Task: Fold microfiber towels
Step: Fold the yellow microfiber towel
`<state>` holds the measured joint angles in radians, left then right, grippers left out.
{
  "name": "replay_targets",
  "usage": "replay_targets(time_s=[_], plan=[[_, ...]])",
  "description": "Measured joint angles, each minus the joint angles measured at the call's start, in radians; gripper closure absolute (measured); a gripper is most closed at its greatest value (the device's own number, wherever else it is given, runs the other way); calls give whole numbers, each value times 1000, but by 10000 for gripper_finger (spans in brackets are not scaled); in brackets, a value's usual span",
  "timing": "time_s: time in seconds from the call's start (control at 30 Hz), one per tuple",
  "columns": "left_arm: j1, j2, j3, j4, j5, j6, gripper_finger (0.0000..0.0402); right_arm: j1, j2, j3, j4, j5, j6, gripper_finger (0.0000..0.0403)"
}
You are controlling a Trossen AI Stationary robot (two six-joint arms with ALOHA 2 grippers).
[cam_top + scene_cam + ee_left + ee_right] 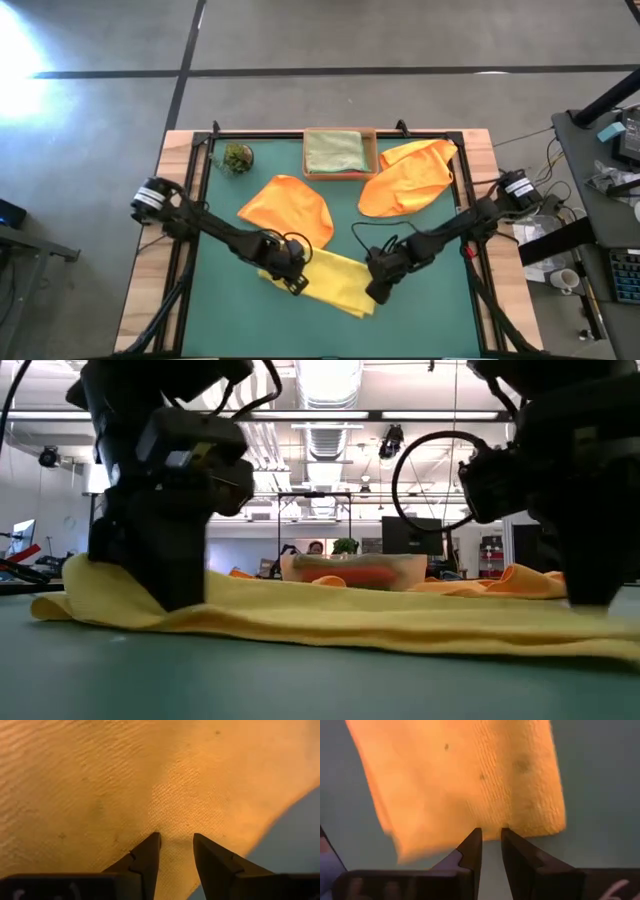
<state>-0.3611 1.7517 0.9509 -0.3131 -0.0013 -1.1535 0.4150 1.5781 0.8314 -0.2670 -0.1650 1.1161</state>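
A yellow towel lies on the green mat as a long folded strip, flat on the mat in the low view. My left gripper stands down on its left end, fingers a little apart. My right gripper is at its right end, fingers narrowly apart at the towel's edge. Two orange towels lie crumpled farther back. A pale sage green towel lies folded in the tan tray. My left gripper comes from above, pointing down, with its fingertips on the yellow towel's top surface near its left end. The cloth lies flat across the gap, not gathered between the fingers. My right gripper has its fingertips at the towel's right end edge; I cannot tell whether they touch it.
A small green plant-like thing sits at the mat's far left corner. A black frame runs around the mat. Bare mat lies along the near edge.
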Motion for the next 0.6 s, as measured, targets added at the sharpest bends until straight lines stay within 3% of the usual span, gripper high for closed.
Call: replay_targets(time_s=[0.13,0.27,0.47,0.6], plan=[[1,-31,9,-142,19,37,293,11,-2,0,3,-19,-7,337],[1,-78,19,-180,31,34,293,10,-37,11,4,-17,-42,337],[0,-165,50,-127,-14,33,293,-7,-88,41,-14,63,-143,337],[-1,-179,72,54,-88,34,293,-44,-97,48,-23,92,-218,337]])
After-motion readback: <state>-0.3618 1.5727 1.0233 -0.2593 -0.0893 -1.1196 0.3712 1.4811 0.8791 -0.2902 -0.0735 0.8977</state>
